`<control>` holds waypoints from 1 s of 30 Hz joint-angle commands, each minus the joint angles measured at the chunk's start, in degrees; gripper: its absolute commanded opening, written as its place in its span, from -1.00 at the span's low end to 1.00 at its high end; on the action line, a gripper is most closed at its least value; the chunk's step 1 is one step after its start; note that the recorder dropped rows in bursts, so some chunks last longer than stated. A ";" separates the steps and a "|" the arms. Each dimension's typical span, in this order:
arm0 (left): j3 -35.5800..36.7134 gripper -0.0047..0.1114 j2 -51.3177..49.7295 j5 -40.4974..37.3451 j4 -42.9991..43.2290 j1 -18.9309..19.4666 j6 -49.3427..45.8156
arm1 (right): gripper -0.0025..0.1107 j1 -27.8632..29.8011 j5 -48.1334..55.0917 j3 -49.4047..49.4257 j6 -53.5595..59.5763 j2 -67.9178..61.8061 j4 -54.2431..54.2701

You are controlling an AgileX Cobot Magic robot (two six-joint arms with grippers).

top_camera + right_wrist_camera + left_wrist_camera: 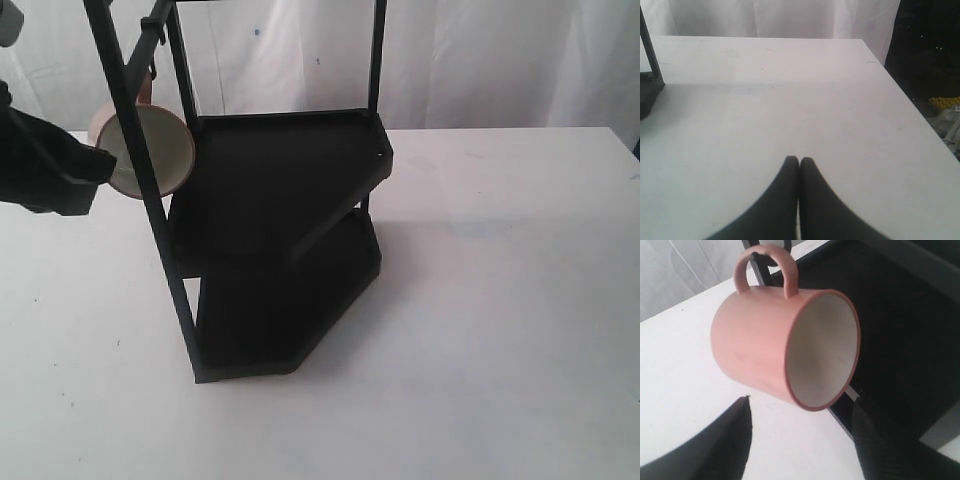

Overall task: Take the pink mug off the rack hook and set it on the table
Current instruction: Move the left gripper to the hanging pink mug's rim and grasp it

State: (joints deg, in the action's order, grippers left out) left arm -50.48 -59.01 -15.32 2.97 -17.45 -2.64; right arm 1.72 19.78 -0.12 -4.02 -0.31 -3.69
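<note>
The pink mug (166, 146) hangs by its handle from the rack hook (157, 30) at the upper left of the black rack (280, 190), its cream inside facing the camera. In the left wrist view the mug (755, 350) fills the middle, its handle looped over the hook (759, 264). My left gripper (801, 404) is open just below the mug, one finger on each side, not touching it. It shows in the exterior view as a black mass (98, 164) beside the mug. My right gripper (799, 160) is shut and empty above the white table (790, 90).
The rack's two dark shelves (290, 300) stand on the table (480, 300) left of centre, with an upright post (140, 160) crossing in front of the mug. The rack's foot (649, 95) shows in the right wrist view. The table's edge (910, 95) drops off beyond it.
</note>
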 commanded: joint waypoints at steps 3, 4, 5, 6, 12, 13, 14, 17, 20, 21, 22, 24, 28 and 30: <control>-0.12 0.14 0.05 3.23 0.57 -0.35 1.38 | -0.96 0.27 -0.20 0.12 -0.25 0.31 -0.28; -0.12 0.14 0.05 3.38 0.57 -0.35 1.38 | -0.96 0.27 -0.20 0.12 -0.25 0.31 -0.28; -0.12 0.14 0.05 3.38 0.57 -0.35 1.38 | -0.96 0.27 -0.20 0.12 -0.25 0.31 -0.28; -0.12 0.14 -0.06 3.34 0.57 -0.35 1.38 | -0.96 0.27 -0.20 0.12 -0.25 0.31 -0.28; -0.12 0.14 -2.62 3.74 1.68 -0.35 1.38 | -0.96 0.27 -0.20 0.12 -0.25 0.31 -0.28; -0.12 0.14 -3.22 3.74 1.68 -0.35 1.38 | -0.96 0.27 -0.20 0.12 -0.25 0.31 -0.28; -0.12 0.14 -3.68 3.74 1.68 -0.35 1.38 | -0.96 0.27 -0.20 0.12 -0.25 0.31 -0.28; -0.12 0.14 -4.35 4.29 1.68 -0.35 1.38 | -0.96 0.27 -0.20 0.12 -0.25 0.31 -0.28; -0.12 0.14 -5.50 4.25 4.96 -0.35 1.38 | -0.96 0.27 -0.20 0.12 -0.25 0.31 -0.28; -0.12 0.14 -5.77 4.25 5.37 -0.35 1.38 | -0.96 0.27 -0.20 0.12 -0.25 0.31 -0.28; -0.12 0.14 -6.28 4.12 5.49 -0.35 1.38 | -0.96 0.27 -0.20 0.12 -0.25 0.31 -0.28; -0.12 0.14 -6.73 4.01 5.49 -0.35 1.38 | -0.96 0.27 -0.20 0.12 -0.25 0.31 -0.28; -0.12 0.14 -7.04 3.77 6.71 -0.35 1.38 | -0.96 0.27 -0.20 0.12 -0.25 0.31 -0.28; -0.12 0.14 -7.45 3.89 7.76 -0.35 1.38 | -0.96 0.27 -0.20 0.12 -0.25 0.31 -0.28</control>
State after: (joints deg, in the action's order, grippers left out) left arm -50.48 -66.29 -11.34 9.86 -17.45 -1.81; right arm 1.72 19.78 -0.12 -4.02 -0.31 -3.69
